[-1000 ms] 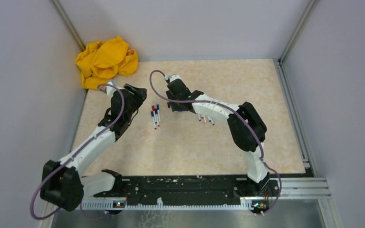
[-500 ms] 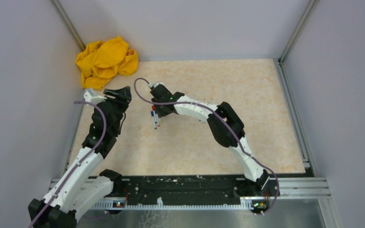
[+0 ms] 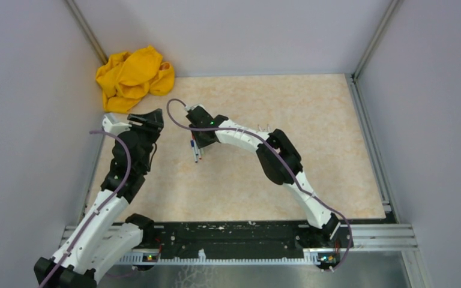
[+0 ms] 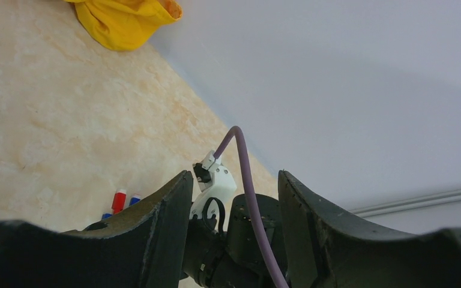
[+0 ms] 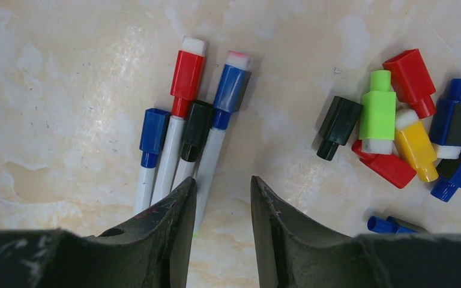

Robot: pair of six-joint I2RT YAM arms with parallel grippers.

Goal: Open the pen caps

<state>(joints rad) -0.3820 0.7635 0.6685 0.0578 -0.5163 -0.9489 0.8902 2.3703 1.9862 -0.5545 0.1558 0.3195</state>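
While the top view takes in the whole table (image 3: 312, 180), the row of pens (image 3: 197, 154) lies on it half hidden by the right gripper (image 3: 199, 143), which hangs directly over the row's far end. Its jaws cannot be read from up here. The left gripper (image 3: 149, 119) is held well to the left of the row and a little farther back, clear of it. A crumpled yellow cloth (image 3: 133, 77) sits far behind the row and to its left.

From the left wrist, the left gripper's two dark fingers (image 4: 162, 228) stand wide apart with nothing between them. Through the gap show the right arm's wrist and its purple cable (image 4: 249, 180). Just left of that, a red cap (image 4: 119, 200) and a blue cap (image 4: 134, 198) of the row peek out. The yellow cloth lies well beyond the row.

From the right wrist, the right gripper's fingers (image 5: 156, 240) are parted by a narrow gap and hold nothing. Four pens lie side by side below them, each with its cap on: blue, red, black, blue. The finger on the left of this view overlaps the barrels of the two pens at the row's right side; whether it touches them I cannot tell. To the right of the row, apart from it, the loose caps (image 5: 377, 117) lie close together, black, green, red, yellow and blue, but for one blue cap lying apart nearer the gripper.
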